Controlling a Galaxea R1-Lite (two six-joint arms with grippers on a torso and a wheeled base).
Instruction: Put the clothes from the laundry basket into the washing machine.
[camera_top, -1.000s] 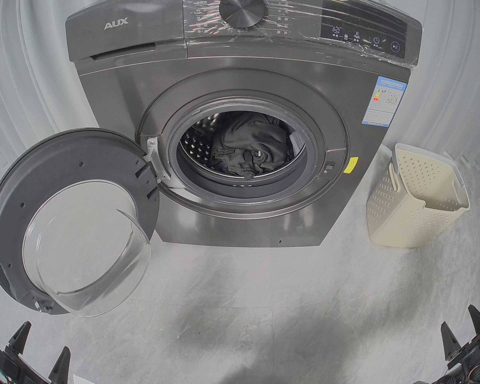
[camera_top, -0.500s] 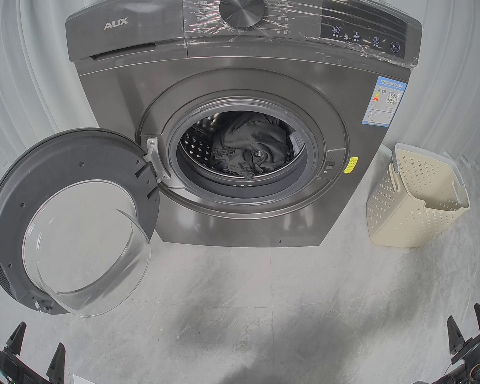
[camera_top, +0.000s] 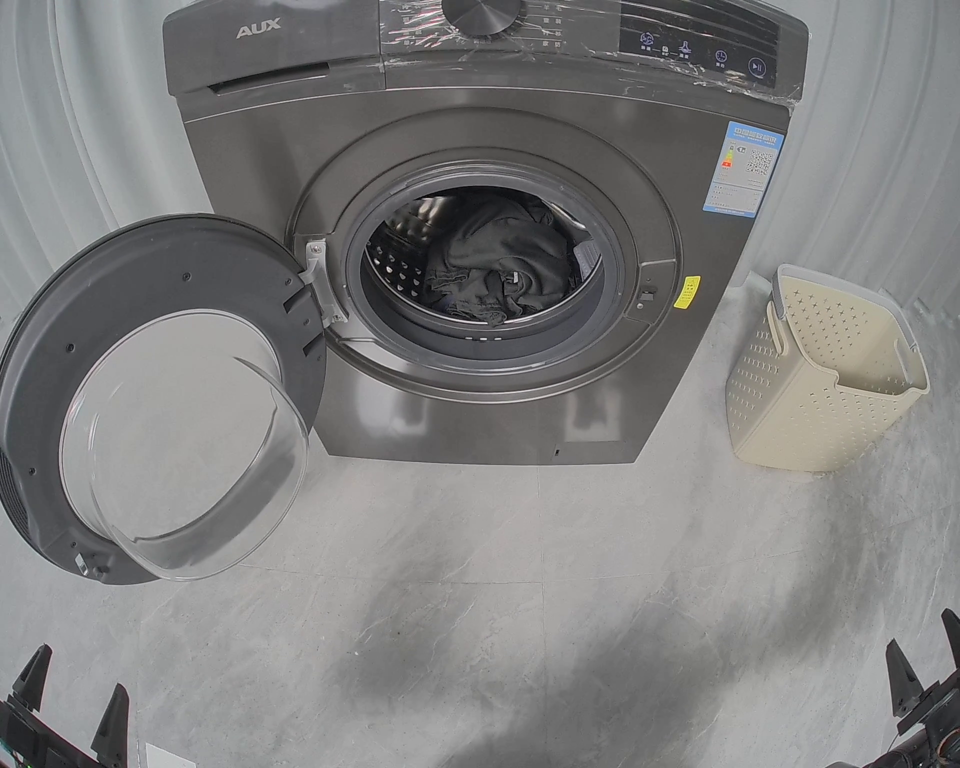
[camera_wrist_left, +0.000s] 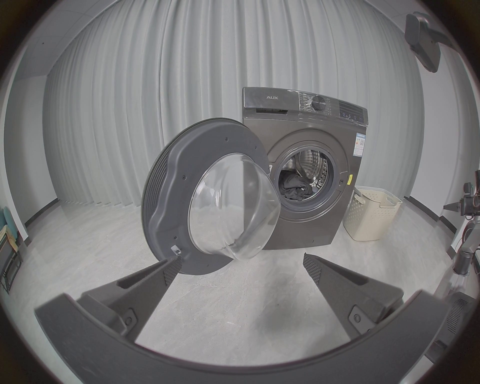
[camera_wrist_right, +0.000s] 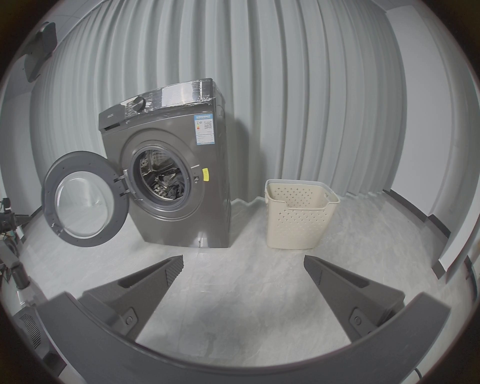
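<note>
The grey washing machine (camera_top: 480, 250) stands ahead with its round door (camera_top: 160, 400) swung wide open to the left. Dark clothes (camera_top: 495, 262) lie heaped inside the drum. They are also visible as dark clothes (camera_wrist_left: 295, 185) and dark clothes (camera_wrist_right: 167, 182) in the wrist views. The cream laundry basket (camera_top: 825, 370) stands on the floor right of the machine, and no clothes show in it. My left gripper (camera_top: 72, 695) is low at the lower left, open and holding nothing. My right gripper (camera_top: 925, 655) is low at the lower right, open and holding nothing. Both are well back from the machine.
Grey marble-look floor (camera_top: 520, 600) spreads wide between me and the machine. The open door (camera_wrist_left: 210, 200) juts out toward my left side. A pleated white curtain (camera_wrist_right: 310, 90) lines the walls behind the machine and the basket (camera_wrist_right: 299, 214).
The whole head view has shifted: machine and basket now look a little smaller and higher, so the camera has moved back. The grippers stay at the lower corners.
</note>
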